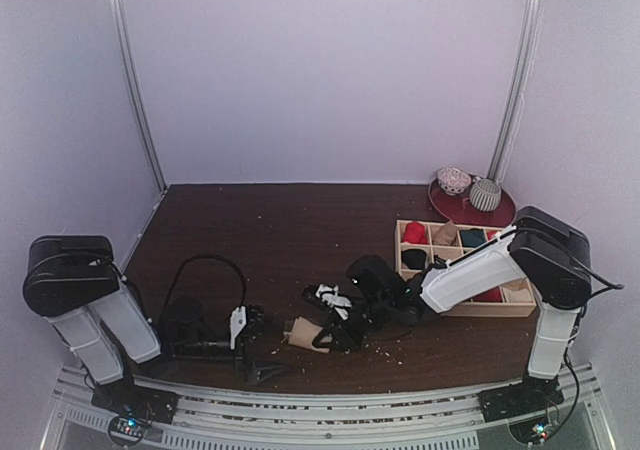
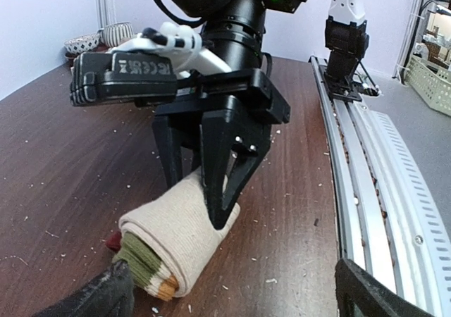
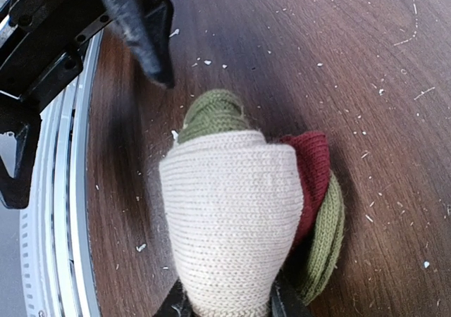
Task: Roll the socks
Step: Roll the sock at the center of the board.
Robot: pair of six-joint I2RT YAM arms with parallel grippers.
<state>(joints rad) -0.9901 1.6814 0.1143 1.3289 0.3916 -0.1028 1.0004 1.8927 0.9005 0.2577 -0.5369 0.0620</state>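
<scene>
Right gripper [image 2: 199,203]: closed on tan sock [image 2: 165,236], fingers pinching upper end of roll from both sides. Sock wound into fat bundle, resting on table [image 1: 280,230] near front edge, between both arms. Green, dark red and orange bands show at free end. Left gripper [image 2: 232,271]: fingers spread wide, nothing held, low over table, facing roll's striped end. One finger just beside it, small gap visible in right wrist view. Pale crumbs scattered over dark wood. Compartment tray [image 1: 490,311] well apart, at right.
</scene>
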